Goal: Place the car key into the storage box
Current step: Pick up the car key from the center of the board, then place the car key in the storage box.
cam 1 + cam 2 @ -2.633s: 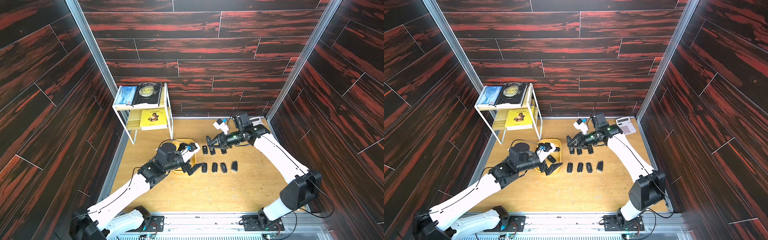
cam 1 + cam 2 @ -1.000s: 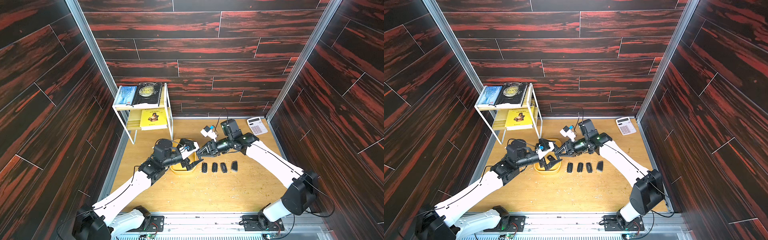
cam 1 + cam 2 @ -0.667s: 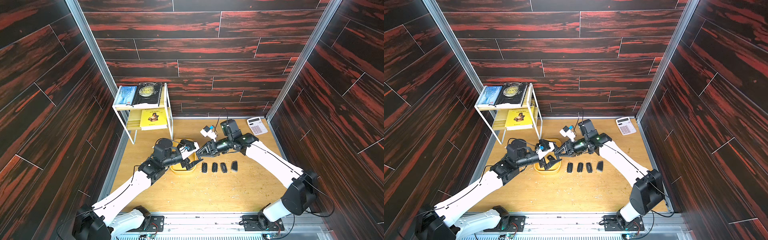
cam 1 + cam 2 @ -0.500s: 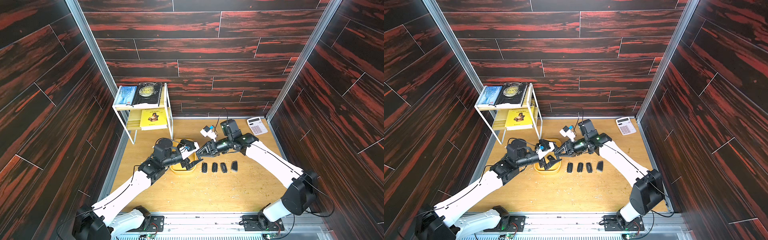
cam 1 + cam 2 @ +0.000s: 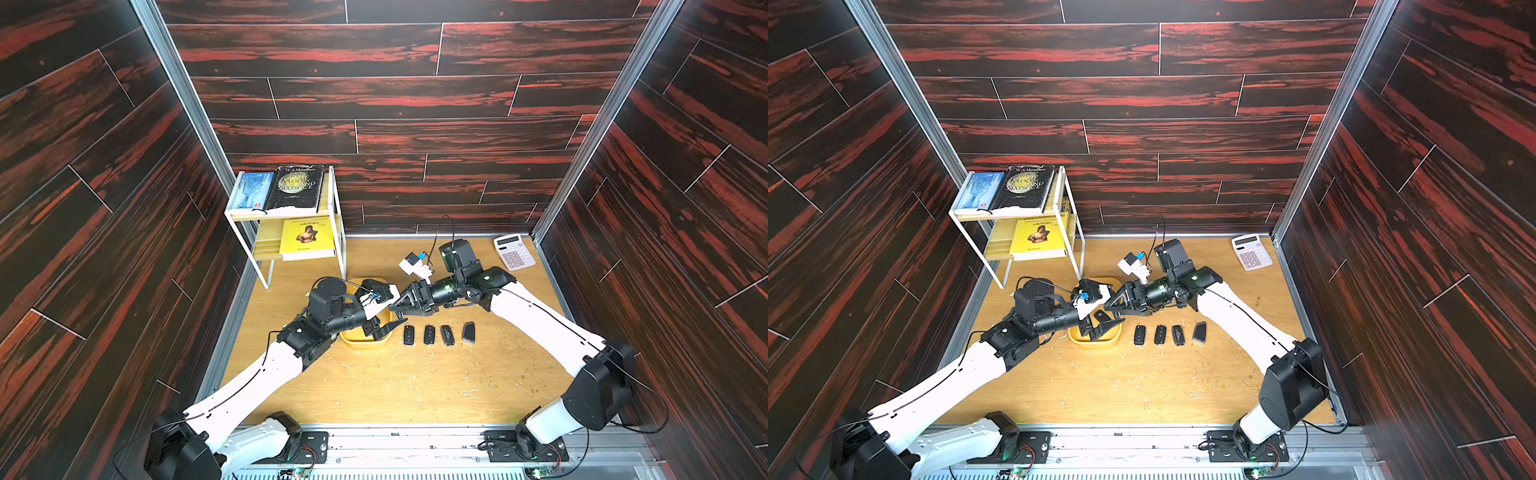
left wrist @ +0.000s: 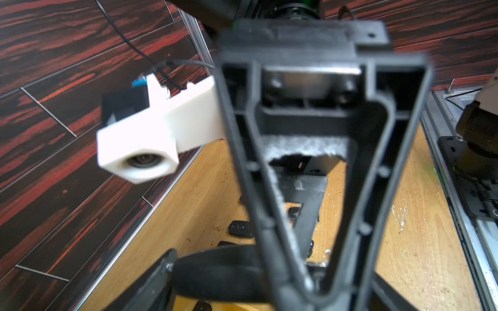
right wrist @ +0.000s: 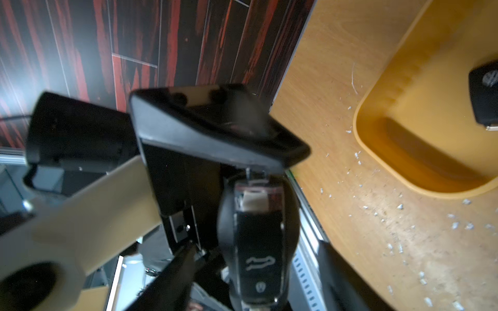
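We find the car key [image 7: 258, 242], a black fob, in the air over the 3 o'clock rim of the storage box [image 5: 365, 344], not yet inside. On its face we read a car-with-open-boot icon and a small crest.

The fingers of the right gripper [image 5: 397, 306] are apart and clear of the fob on both sides. The fingers of the left gripper [image 5: 387, 319] are set wide and clamped on the fob end to end. One pad presses its top end; the right finger hides the far end in the left wrist view. In both top views the wrist-camera mounts cover the fob.

Inside the box lies a second fob [image 7: 485, 97] with a round VW-like badge. At the box's 3 o'clock, a row of four fobs [image 5: 429, 334] sits on the table [image 5: 395, 386] among pale crumbs. The calculator [image 5: 514, 252] is at 2 o'clock, the white shelf rack [image 5: 341, 249] at 11 o'clock. Its top book [image 5: 296, 188] reads "W.S. Maugham, The Moon and Sixpence".
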`<state>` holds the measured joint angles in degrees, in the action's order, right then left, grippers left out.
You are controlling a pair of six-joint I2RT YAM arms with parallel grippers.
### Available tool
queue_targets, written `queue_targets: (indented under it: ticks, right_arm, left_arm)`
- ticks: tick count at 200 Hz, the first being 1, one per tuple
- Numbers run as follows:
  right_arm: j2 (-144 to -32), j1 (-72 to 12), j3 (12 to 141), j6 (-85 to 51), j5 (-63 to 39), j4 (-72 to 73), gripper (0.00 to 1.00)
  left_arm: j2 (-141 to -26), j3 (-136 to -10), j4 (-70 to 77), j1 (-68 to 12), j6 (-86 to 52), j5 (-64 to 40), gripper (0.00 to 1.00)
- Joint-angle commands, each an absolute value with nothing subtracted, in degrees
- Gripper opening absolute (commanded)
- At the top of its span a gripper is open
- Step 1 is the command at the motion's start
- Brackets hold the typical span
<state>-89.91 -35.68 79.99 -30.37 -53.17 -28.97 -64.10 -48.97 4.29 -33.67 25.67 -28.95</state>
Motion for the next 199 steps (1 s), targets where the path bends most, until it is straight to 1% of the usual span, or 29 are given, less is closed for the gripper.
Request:
queue_targets:
  ticks: [1, 8, 58, 101, 163, 199]
  right_arm:
    - [-91.3, -36.0, 80.1, -30.4, -53.8, -28.8, 0.97]
    - [-91.4, -36.0, 80.1, -30.5, -53.9, -28.8, 0.98]
    - [-92.1, -35.9, 80.9, -29.7, -52.9, -29.8, 0.99]
    - [-92.9, -33.6, 82.0, -27.7, -52.8, -30.9, 0.99]
    - [-97.0, -25.8, 84.2, -29.4, -55.6, -25.8, 0.99]
    - [-99.0, -21.7, 84.3, -32.6, -57.5, -20.4, 0.99]
  left_arm:
    - [-63.4, -50.5, 4.7, -33.8, 25.6, -28.9, 0.38]
    - [-63.2, -50.5, 4.6, -33.8, 25.7, -28.8, 0.38]
    - [-62.8, -49.7, 5.1, -33.8, 24.6, -27.2, 0.39]
    - [-64.0, -47.6, 8.2, -32.5, 20.6, -26.2, 0.39]
    - [-67.4, -44.1, 11.5, -30.7, 15.2, -24.8, 0.38]
    - [-70.3, -48.1, 4.3, -28.9, 12.6, -22.1, 0.37]
